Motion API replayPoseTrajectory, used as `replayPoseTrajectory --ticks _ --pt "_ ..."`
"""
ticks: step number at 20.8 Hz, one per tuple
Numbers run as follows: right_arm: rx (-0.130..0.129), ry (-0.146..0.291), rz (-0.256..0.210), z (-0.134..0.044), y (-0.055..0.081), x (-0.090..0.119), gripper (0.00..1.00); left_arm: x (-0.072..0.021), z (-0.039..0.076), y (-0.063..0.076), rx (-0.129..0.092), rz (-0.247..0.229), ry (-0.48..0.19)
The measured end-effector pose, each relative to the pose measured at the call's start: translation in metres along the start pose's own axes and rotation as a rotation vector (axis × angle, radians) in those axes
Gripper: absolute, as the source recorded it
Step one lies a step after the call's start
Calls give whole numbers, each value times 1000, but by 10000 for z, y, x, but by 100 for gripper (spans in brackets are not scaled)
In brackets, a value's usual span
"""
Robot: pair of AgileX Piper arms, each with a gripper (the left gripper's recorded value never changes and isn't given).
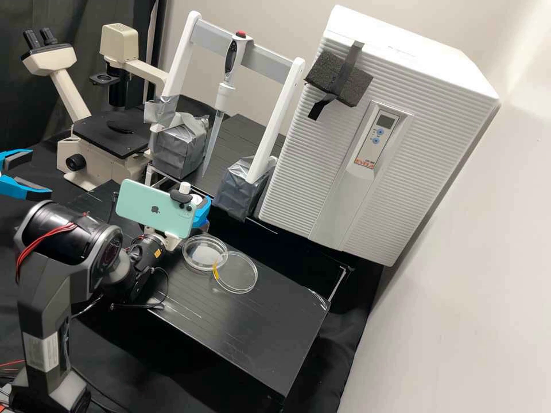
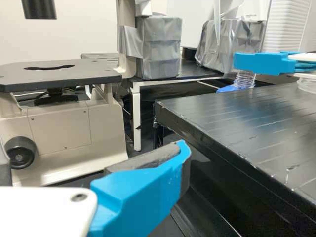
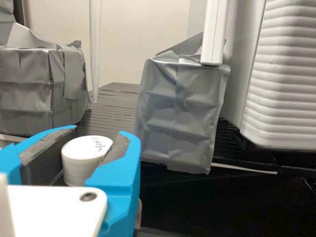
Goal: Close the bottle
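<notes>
We find the right pincer [image 3: 87,142] clamped on the white cap [image 3: 84,159], the clear bottle [image 2: 245,79] just beneath it. The left pincer [image 1: 28,172], well off, hangs open; unbraced, we judge the bottle may turn or tip under twisting.

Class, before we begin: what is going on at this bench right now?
The right gripper is shut on a white cap, holding it over the neck of a clear bottle at the far edge of the black bench. Whether the cap is seated cannot be told. The left gripper hangs open beside the microscope, holding nothing. Two petri dishes lie on the bench.
</notes>
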Motion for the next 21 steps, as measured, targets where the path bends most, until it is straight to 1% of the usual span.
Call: replayPoseTrajectory --ticks 3,5,8,13,14,15,17,19,21 --pt "-22 -5 -5 22 -24 8 0 0 0 0 3 0 0" --pt "-22 -5 -5 27 -30 11 0 0 0 0 14 0 0" --pt "-29 -5 -5 27 -30 11 0 0 0 0 14 0 0" --pt "-30 4 4 8 -11 38 0 1 -2 -3 13 -2 0" --pt "-32 6 9 0 -3 49 0 1 -2 -3 12 -2 0" --pt "-40 1 9 1 2 60 0 1 -2 -3 12 -2 0" --pt "-43 -4 12 1 9 69 0 1 -2 -3 12 -2 0" --pt "-37 -12 18 4 18 78 0 1 -2 -3 12 -2 0" --pt "-37 -14 15 4 17 82 0 1 -2 -3 12 -2 0"
